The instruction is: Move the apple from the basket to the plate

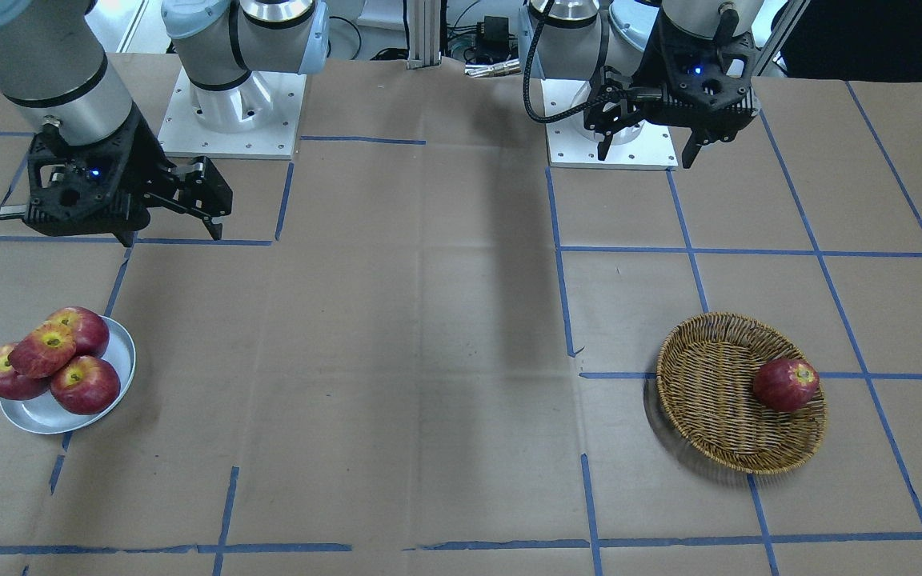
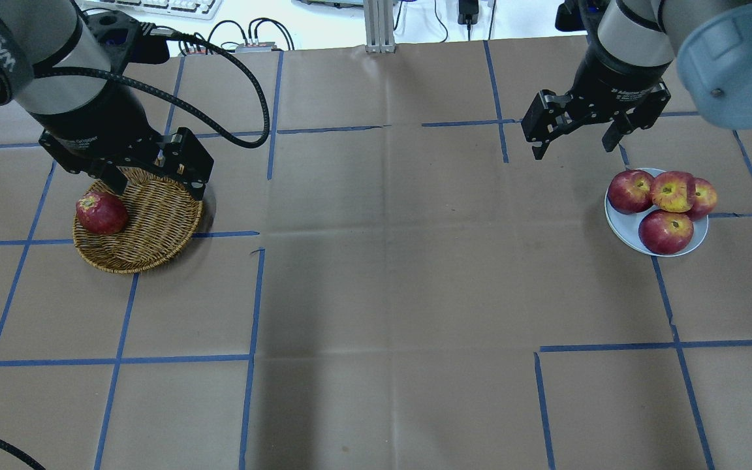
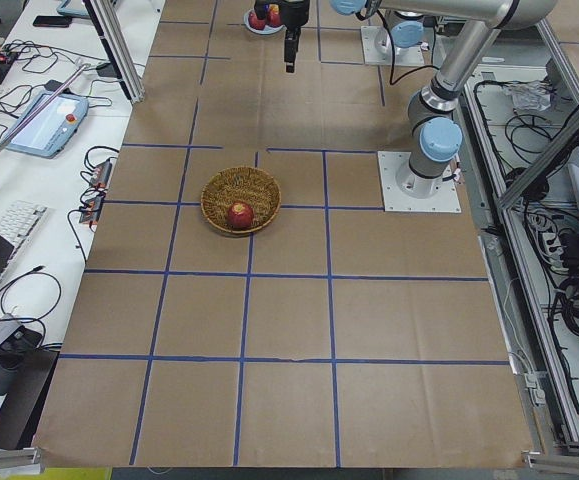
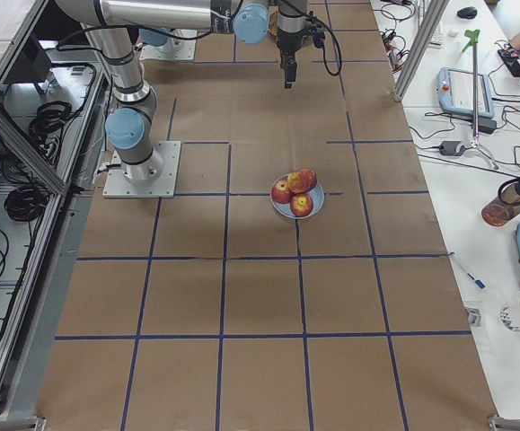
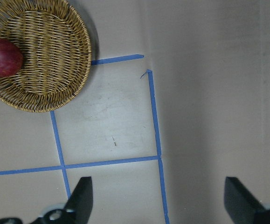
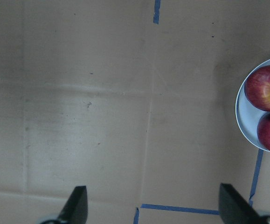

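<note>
The apple [image 2: 673, 191], pale pinkish-red with a wide yellow patch, lies on top of three darker red apples on the plate [image 2: 621, 225]; it also shows in the front-facing view [image 1: 43, 350]. The wicker basket [image 2: 154, 222] holds one darker red apple [image 2: 102, 213]. My left gripper [image 2: 156, 189] is open and empty, raised over the table on my side of the basket. My right gripper [image 2: 572, 149] is open and empty, raised over the table just left of the plate. The left wrist view shows the basket [image 5: 51, 51]. The right wrist view shows the plate's rim [image 6: 247, 122].
Brown paper with a grid of blue tape lines [image 2: 258, 294] covers the table. The two arm bases [image 1: 229, 120] stand at the robot's side. Cables, a keyboard and a tablet lie past the table's far edge.
</note>
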Controlling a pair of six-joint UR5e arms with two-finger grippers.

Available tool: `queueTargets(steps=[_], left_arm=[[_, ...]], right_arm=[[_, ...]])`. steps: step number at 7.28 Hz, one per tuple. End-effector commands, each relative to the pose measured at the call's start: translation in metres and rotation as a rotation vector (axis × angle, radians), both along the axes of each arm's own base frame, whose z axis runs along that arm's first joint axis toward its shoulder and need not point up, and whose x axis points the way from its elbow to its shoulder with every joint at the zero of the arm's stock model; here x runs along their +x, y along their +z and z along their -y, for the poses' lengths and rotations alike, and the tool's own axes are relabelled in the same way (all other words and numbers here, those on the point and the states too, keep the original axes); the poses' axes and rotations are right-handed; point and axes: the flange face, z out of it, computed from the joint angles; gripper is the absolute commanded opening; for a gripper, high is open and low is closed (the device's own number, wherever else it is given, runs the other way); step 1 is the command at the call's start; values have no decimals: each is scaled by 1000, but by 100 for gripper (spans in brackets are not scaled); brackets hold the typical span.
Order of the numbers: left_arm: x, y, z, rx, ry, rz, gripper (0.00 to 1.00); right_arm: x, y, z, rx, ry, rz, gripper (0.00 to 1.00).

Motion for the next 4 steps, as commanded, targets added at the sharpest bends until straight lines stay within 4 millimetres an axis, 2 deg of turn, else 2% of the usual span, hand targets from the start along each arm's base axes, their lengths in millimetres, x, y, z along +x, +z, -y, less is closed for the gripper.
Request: queueTargets(steps=[1,2,3,4], left_arm=[[0,2,1,-3,4,0,99],[1,2,0,-3,9,1,99],[1,11,1,-23,12,1,99],[1,1,-1,0,6,2,99]], right_arm=[[0,2,0,-4,-3,2,100],[0,3,-1,-7,-3,1,100],[0,4,-2,-8,-3,-1,100],[0,4,-2,-8,-3,-1,100]])
